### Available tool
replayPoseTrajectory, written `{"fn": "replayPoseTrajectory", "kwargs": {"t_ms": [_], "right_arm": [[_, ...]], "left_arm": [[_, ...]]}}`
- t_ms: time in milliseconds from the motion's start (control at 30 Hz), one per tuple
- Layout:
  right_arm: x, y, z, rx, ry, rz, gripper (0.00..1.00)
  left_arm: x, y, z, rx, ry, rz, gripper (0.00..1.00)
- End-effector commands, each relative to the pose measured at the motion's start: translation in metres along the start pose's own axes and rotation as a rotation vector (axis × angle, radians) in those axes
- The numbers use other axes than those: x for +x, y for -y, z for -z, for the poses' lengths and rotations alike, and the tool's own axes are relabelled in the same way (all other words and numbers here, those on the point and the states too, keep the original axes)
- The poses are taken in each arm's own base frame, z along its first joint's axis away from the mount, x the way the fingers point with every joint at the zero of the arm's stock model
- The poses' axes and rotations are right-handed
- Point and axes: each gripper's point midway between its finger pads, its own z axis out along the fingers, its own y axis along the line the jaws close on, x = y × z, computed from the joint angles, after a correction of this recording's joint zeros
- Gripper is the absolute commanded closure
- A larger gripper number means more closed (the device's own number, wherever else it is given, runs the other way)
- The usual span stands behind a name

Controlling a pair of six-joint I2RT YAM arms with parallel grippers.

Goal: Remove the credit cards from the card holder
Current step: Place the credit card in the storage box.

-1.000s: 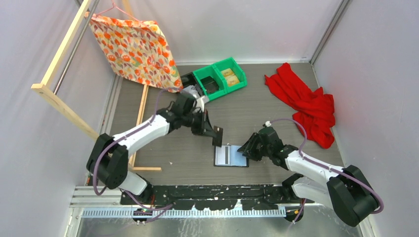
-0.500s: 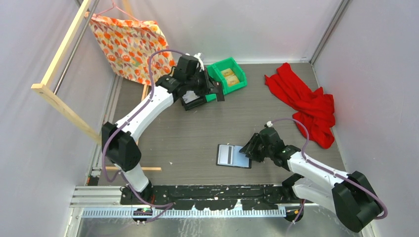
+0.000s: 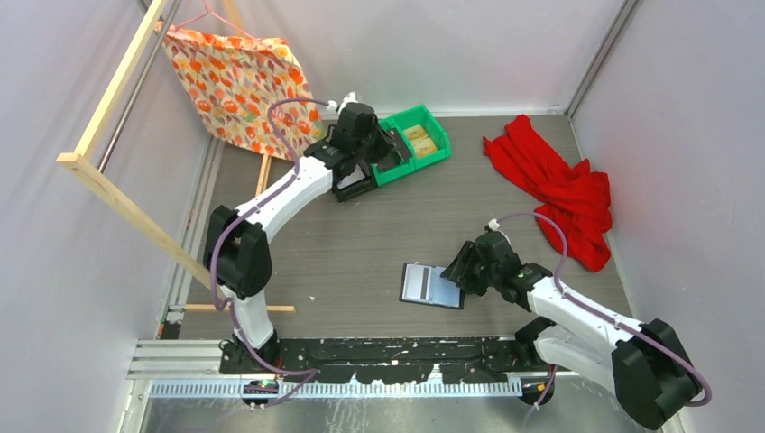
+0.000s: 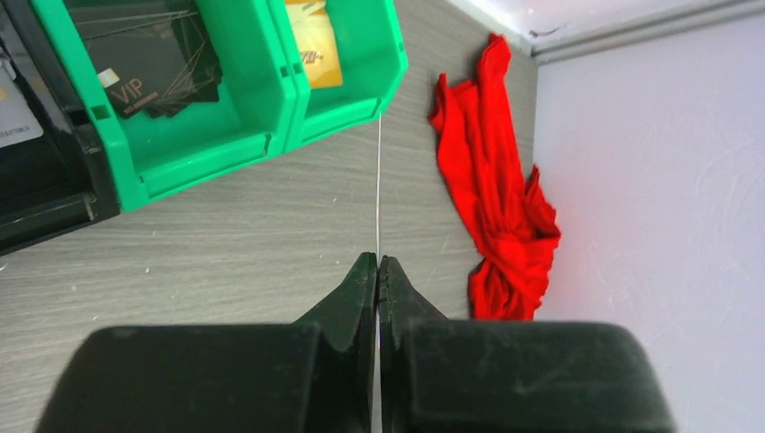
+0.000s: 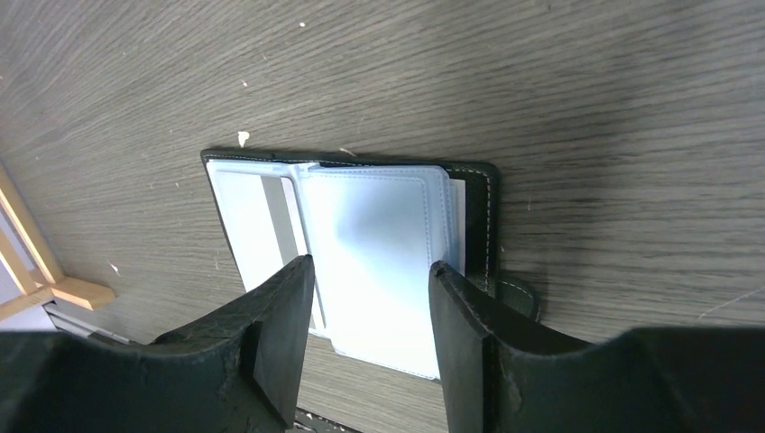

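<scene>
Grey wood-grain table (image 3: 343,253), white walls (image 3: 451,45); card holder (image 3: 431,286) open, red cloth (image 3: 559,194) right.

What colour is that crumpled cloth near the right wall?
The cloth is bright red, clearest in the top view.

The card holder (image 3: 431,286) lies open on the tabletop (image 3: 343,244), lower centre of the top view. The right tool (image 3: 454,272) is at its right edge. The bins (image 3: 419,135) sit upper centre. The left tool (image 4: 377,263) is just beside them, pinching a credit card (image 4: 379,180). A crumpled cloth (image 3: 559,189) lies right of the bins, and a hanging cloth (image 3: 239,86) is at upper left.
</scene>
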Motion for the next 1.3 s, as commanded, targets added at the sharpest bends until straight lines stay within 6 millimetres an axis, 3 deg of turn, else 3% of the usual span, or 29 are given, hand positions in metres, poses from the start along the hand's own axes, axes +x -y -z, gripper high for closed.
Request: {"fn": "replayPoseTrajectory", "kwargs": {"t_ms": [0, 133, 400, 533, 700, 900, 1033, 1133, 1267], "right_arm": [[-0.010, -0.009, 0.000, -0.012, 0.026, 0.037, 0.43], [-0.009, -0.012, -0.002, -0.023, 0.014, 0.036, 0.42], [-0.006, -0.008, -0.002, -0.018, 0.011, 0.042, 0.42], [-0.003, -0.006, -0.003, -0.019, 0.004, 0.044, 0.42], [-0.001, -0.006, -0.004, -0.018, -0.012, 0.055, 0.42], [-0.003, -0.008, -0.001, -0.017, -0.007, 0.061, 0.42], [-0.005, -0.007, 0.003, -0.011, 0.002, 0.067, 0.42], [-0.012, -0.014, 0.011, -0.016, 0.020, 0.080, 0.42], [-0.037, -0.039, 0.040, -0.057, 0.100, 0.127, 0.39]], "left_arm": [[-0.030, 0.029, 0.004, 0.103, 0.155, 0.086, 1.00], [-0.032, 0.031, -0.002, 0.102, 0.236, 0.126, 0.99], [-0.055, 0.038, -0.010, 0.100, 0.563, 0.249, 0.99], [-0.063, 0.043, -0.018, 0.292, 0.744, 0.445, 0.99], [-0.061, 0.035, -0.032, 0.250, 0.805, 0.472, 0.99], [-0.058, -0.005, -0.038, 0.113, 0.887, 0.511, 0.99], [-0.060, -0.012, -0.029, 0.092, 0.897, 0.553, 0.99], [-0.059, 0.004, -0.021, 0.095, 0.823, 0.456, 0.99], [-0.042, 0.034, -0.001, 0.086, 0.562, 0.183, 1.00]]}}
